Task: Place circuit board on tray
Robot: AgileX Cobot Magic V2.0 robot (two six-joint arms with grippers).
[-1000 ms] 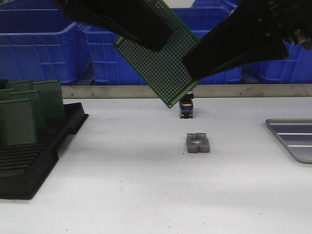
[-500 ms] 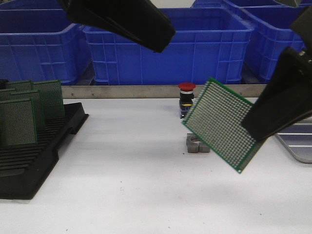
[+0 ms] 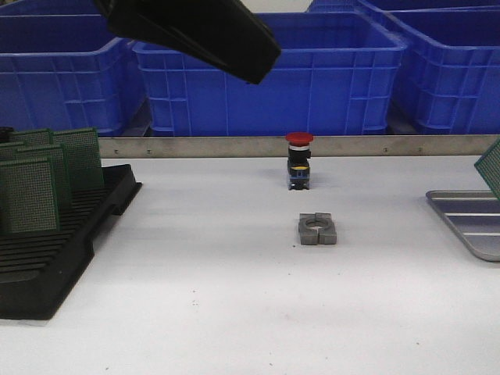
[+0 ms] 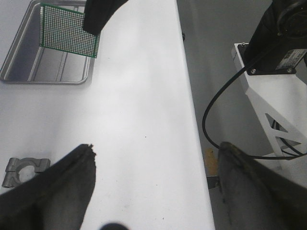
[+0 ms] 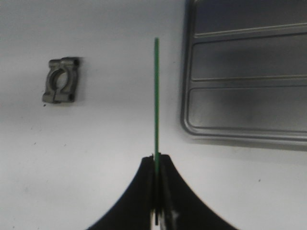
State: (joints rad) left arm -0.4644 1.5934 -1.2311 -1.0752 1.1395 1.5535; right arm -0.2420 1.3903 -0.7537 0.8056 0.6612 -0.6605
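Circuit board (image 4: 68,31) held in the air at the tray's (image 4: 45,77) near edge, pinched on edge between the closed fingers of the right gripper (image 5: 156,163); only a green corner visible at the frame's right border in the front view. Tray lying flat on the white table (image 3: 234,297) at far right. Grey clamp block (image 3: 317,230) mid-table, red-capped push-button (image 3: 298,160) behind it. Left gripper (image 4: 153,191) raised, fingers spread wide, holding nothing. Black rack (image 3: 55,242) with upright green boards at left; blue bins (image 3: 312,70) behind.

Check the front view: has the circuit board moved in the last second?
Yes. The circuit board has gone right and down, from above the grey clamp block to the tray at the frame's right edge.
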